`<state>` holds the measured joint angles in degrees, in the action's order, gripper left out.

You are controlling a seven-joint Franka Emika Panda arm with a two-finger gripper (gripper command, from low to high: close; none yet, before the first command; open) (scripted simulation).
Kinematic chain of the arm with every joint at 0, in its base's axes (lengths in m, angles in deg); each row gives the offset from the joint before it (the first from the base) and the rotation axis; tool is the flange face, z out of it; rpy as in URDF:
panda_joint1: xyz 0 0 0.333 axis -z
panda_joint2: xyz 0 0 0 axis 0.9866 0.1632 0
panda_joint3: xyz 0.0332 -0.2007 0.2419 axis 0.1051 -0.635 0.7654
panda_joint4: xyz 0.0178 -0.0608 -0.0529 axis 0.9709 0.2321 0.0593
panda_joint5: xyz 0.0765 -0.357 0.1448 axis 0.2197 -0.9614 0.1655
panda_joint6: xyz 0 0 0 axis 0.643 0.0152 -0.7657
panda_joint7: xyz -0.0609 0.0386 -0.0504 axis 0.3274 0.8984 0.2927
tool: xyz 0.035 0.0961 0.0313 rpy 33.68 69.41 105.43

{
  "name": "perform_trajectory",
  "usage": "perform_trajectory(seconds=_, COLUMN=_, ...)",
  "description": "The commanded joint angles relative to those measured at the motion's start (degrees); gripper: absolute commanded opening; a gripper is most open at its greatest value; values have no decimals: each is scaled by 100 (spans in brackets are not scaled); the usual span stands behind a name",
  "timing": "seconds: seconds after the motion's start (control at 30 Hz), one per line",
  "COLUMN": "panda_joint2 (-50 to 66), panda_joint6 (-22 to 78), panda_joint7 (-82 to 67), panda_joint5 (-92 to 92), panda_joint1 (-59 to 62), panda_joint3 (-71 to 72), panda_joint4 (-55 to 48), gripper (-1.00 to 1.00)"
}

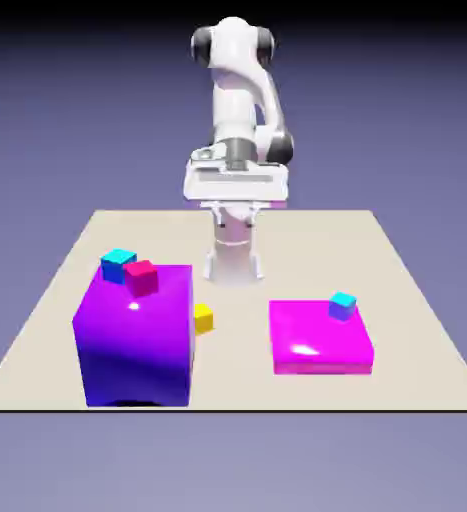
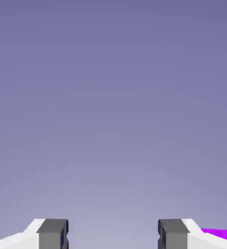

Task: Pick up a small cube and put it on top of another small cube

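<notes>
The desk [image 1: 407, 300] carries six blocks. Four are tiny glossy cubes: one yellow-orange cube [image 1: 204, 318] near its centre, one crimson cube [image 1: 140, 276], and two cyan-topped, blue-sided cubes, one at nine o'clock [image 1: 118, 264] and one at three o'clock [image 1: 343, 305]. Two are large: one tall purple block [image 1: 137, 335] and one flat magenta slab [image 1: 320, 338].

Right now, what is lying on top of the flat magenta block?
One tiny cube with a cyan top and blue sides sits on the flat magenta block, near its far corner on the exterior view's right. The rest of the top is bare. What lies under the block cannot be seen.
</notes>
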<state>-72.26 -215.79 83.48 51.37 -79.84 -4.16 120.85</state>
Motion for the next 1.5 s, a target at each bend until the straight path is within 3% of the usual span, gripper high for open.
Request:
perform_trajectory(seconds=0.0, panda_joint2=38, panda_joint6=16, panda_joint7=-34, panda_joint5=-250, panda_joint1=121, panda_joint3=93, panda_joint4=30, gripper=0)
perform_trajectory(seconds=1.47, panda_joint2=1700, panda_joint6=719, panda_joint7=-1538, panda_joint5=-11213, panda_joint1=5423, panda_joint3=4190, panda_joint4=1360, gripper=0)
